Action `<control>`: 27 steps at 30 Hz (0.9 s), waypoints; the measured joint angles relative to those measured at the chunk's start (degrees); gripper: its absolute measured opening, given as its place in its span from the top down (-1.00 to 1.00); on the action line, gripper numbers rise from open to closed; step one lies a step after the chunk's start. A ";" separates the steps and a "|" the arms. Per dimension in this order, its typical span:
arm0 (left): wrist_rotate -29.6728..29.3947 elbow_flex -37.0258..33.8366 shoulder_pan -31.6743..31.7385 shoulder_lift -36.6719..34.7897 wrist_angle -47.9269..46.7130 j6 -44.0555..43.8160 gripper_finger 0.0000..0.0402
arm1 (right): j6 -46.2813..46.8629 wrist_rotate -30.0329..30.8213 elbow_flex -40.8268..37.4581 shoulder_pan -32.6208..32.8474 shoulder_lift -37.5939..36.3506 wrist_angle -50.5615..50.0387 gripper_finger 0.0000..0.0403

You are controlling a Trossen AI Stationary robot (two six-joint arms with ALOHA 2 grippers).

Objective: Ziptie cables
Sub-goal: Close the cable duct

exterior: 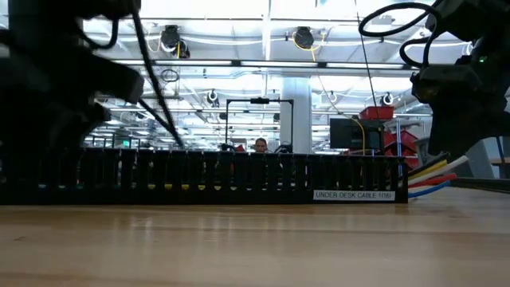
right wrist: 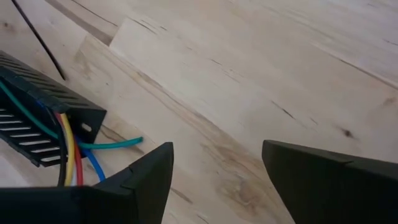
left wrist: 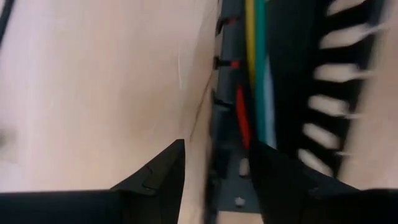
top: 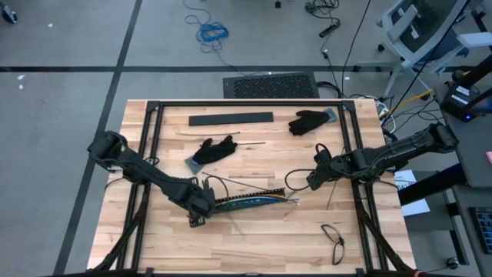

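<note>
A black slotted duct [top: 244,206] lies on the wooden table, and the cables [top: 261,200], yellow, green, red and blue, run along inside it. Their ends stick out of its right end [right wrist: 74,155], and a green one [right wrist: 121,144] rests on the wood. My left gripper [top: 201,209] is at the duct's left end, pointing down and open. In the left wrist view [left wrist: 219,144] its fingers straddle the duct's side wall [left wrist: 227,118], one outside over the table and one over the cables [left wrist: 254,56]; no touch shows. My right gripper [right wrist: 216,144] hangs open over bare wood just past the duct's right end [top: 313,181].
Two black gloves [top: 214,150] [top: 309,121] and a flat black bar [top: 231,118] lie toward the far edge. A thin black strip [top: 242,183] lies just beyond the duct. A small black cable loop [top: 334,238] lies near the front right. The black frame rails [top: 146,146] edge the table.
</note>
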 joint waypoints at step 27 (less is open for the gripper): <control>-0.60 0.59 6.10 -2.58 -10.07 19.15 0.14 | 0.13 -1.46 0.11 0.00 -0.22 2.71 -0.20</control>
